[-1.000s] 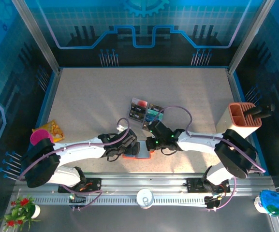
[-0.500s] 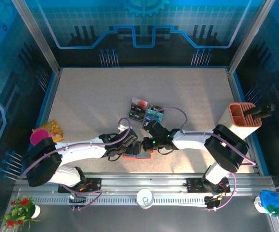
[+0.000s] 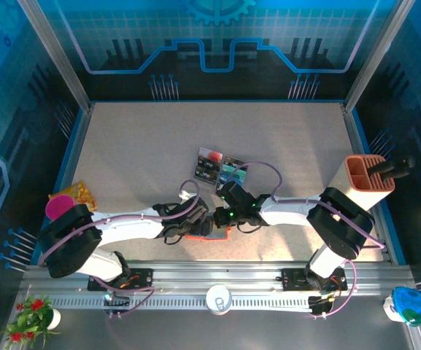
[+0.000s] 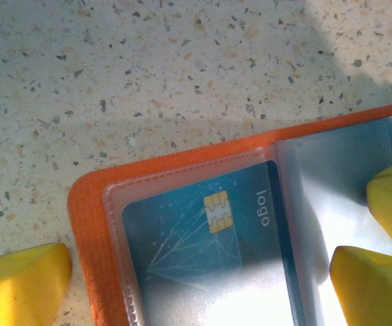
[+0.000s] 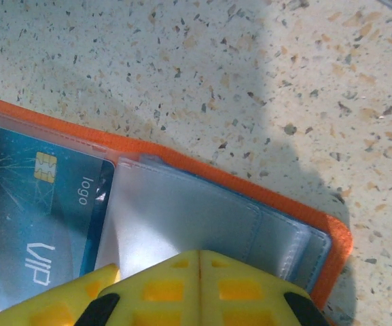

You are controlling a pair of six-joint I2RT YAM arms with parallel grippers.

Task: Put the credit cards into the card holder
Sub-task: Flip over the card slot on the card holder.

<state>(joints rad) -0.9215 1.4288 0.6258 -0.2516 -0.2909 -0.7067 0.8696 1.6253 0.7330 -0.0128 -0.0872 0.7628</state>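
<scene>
The orange card holder [image 3: 209,234] lies open on the speckled table near the front edge, between both grippers. A teal credit card [image 4: 202,231] with a gold chip sits inside its left clear pocket [image 5: 32,204]. My left gripper [image 4: 196,292] is open, its yellow fingertips [image 4: 19,285] straddling that pocket and card. My right gripper [image 5: 201,285] is pinching something thin, most likely one of the holder's right-hand clear pockets [image 5: 182,217]. More credit cards [image 3: 209,165] stand in a clear tray farther back.
The clear tray [image 3: 222,170] stands just behind the grippers. A tall beige-and-orange box [image 3: 362,182] with a black tool in it stands at the right edge. A pink and yellow item [image 3: 68,200] lies at the left edge. A white cup [image 3: 218,297] sits on the front rail.
The right gripper has shifted a little to the left, onto the card holder. The left arm has barely moved.
</scene>
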